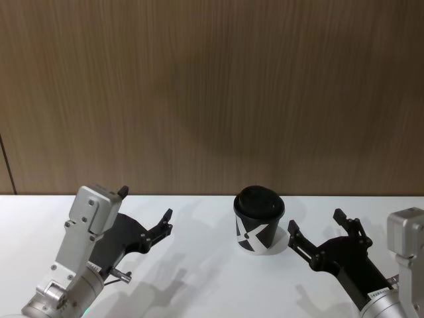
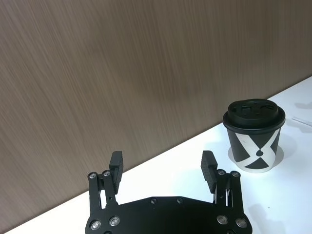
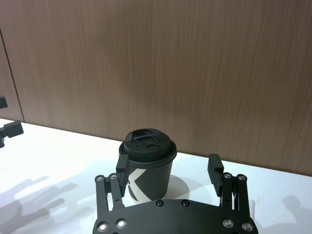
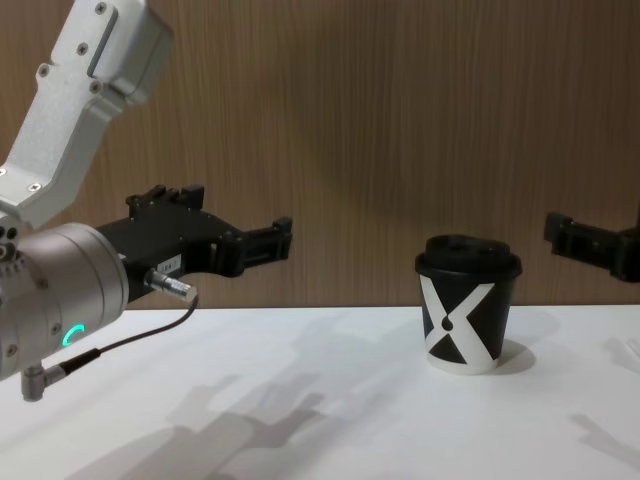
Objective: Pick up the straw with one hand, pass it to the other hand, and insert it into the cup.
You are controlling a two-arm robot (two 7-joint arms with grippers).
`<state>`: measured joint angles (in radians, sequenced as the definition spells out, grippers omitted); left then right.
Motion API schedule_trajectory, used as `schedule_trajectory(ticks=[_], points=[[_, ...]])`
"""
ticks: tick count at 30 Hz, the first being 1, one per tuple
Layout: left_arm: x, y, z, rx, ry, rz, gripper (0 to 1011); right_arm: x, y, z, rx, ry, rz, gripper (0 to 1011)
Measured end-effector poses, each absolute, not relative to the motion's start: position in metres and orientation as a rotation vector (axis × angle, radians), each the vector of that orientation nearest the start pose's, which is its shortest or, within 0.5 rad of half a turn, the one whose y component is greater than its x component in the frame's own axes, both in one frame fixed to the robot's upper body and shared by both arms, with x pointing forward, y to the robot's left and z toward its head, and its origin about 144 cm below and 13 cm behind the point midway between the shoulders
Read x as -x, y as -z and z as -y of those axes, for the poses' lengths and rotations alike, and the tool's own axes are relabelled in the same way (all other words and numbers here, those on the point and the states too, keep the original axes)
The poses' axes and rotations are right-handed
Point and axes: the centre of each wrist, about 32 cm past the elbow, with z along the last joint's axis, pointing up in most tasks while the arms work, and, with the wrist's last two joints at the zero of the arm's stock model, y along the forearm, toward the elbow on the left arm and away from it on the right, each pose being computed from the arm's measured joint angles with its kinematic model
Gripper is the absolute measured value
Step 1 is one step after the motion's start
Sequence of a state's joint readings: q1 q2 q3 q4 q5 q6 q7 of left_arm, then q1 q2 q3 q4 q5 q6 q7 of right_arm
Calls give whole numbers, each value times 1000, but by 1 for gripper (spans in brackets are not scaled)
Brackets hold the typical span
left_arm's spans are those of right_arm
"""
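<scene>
- Cup (image 1: 259, 222) stands upright on the white table (image 1: 199, 265), close to the wood-grain wall (image 1: 212, 86), with its black domed lid (image 1: 259, 201) on
- It is a black paper cup with a large white X and a black dot on the side facing me, and its white base rim sits flat on the table
- It stands between my two grippers, nearer the right one and touching neither
- My left gripper (image 1: 146, 203) hangs above the table on my left, well apart from the cup and angled towards it; its two black fingers are spread wide with nothing between them
- From my left wrist, the cup (image 2: 254, 141) sits beyond the parted fingertips and off to one side, near the foot of the wall
- My right gripper (image 1: 315, 221) is low over the table on my right, near the cup but apart from it; its fingers are spread wide too and hold nothing
- From my right wrist, the cup (image 3: 148, 148) stands just ahead of the parted fingers, roughly in line with the gap between them
- From my chest, the cup (image 4: 468, 315) shows side-on, and both grippers hang at about the height of its lid
- A thin dark cable (image 4: 130, 335) with a metal plug (image 4: 170, 285) hangs at my left wrist, and a green light ring (image 4: 70, 335) glows on that arm
</scene>
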<state>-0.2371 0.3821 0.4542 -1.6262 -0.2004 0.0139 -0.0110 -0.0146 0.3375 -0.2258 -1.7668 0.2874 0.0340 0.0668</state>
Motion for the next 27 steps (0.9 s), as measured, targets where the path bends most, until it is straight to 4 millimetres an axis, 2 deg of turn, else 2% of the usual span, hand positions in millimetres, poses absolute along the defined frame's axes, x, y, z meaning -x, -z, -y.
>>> schedule_trajectory(ticks=[27], points=[[-492,-1204,-198,-61,-1124,268,1003,-444,-1188,240,-17,1232,73,1001]])
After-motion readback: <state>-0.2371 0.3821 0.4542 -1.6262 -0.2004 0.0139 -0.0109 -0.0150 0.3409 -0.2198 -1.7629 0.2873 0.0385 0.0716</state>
